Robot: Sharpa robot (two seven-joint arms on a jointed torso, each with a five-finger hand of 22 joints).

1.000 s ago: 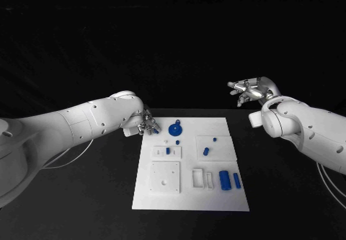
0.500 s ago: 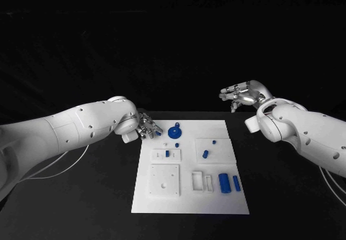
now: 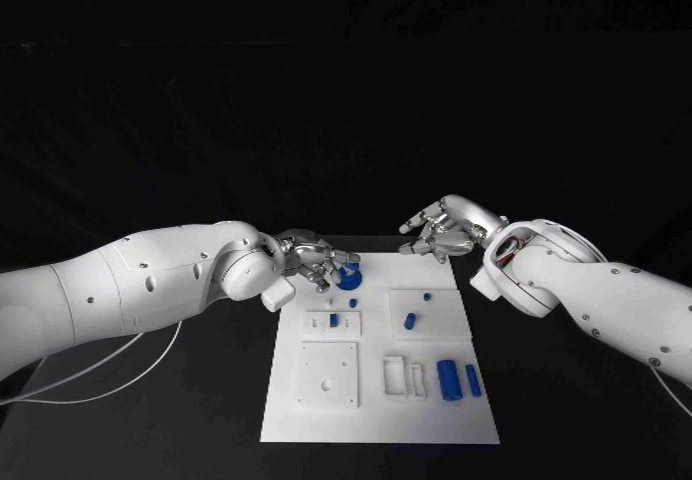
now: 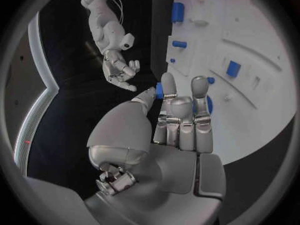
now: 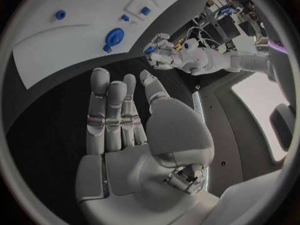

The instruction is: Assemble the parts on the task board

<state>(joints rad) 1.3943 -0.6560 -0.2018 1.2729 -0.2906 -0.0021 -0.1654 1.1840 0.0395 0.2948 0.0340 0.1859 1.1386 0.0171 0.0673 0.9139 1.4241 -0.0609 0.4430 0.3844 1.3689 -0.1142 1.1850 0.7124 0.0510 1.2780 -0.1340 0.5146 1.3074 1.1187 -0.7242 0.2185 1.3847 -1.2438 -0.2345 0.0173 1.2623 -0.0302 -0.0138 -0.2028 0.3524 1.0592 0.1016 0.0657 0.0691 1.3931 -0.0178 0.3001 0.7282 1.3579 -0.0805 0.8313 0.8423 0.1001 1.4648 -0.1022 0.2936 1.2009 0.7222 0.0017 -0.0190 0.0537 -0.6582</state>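
Both my hands have come in over the far end of the white task board (image 3: 382,400): left hand (image 3: 320,262) pinches a small blue plastic peg (image 4: 159,90) at its fingertips, right hand (image 3: 440,232) spread empty, so a handover to the right hand looks near.

No writing, label, brand, number or sign can be read anywhere in these views. The white task board (image 3: 378,392) carries only plain raised blocks and small blue parts (image 3: 449,382) (their faces are blank), and the white arm shells and silver hands bear no legible marking.
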